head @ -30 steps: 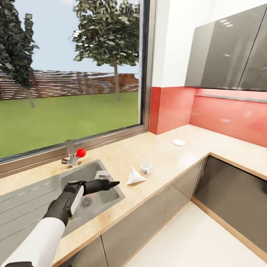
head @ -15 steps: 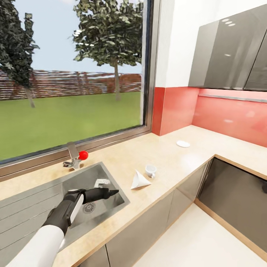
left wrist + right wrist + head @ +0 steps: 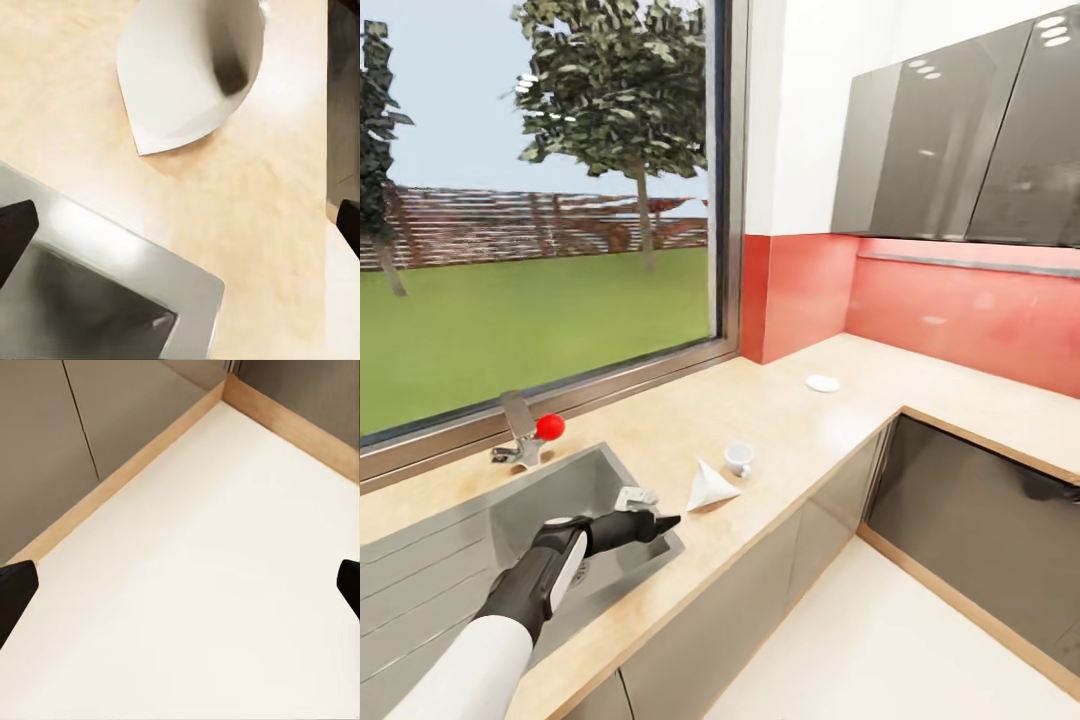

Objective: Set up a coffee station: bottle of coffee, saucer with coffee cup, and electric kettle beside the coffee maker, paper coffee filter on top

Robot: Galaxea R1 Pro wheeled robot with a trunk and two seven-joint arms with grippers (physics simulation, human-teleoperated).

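A kitchen desk (image 3: 790,420) under a window carries the paper filter (image 3: 710,487), coffee cup (image 3: 739,457) and saucer (image 3: 822,383). The left claw (image 3: 660,523), spread and empty over the sink (image 3: 510,500), likely reaches for the filter next; the right claw (image 3: 180,585) hangs released above the floor (image 3: 225,607).

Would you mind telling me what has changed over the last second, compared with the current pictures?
Mostly the camera moved: the whole head view shifted, so the counter items only seem to slide. The left gripper has stayed open over the sink's corner, pointed toward the paper coffee filter, with nothing grasped or released. The filter, coffee cup and saucer kept their arrangement on the countertop.
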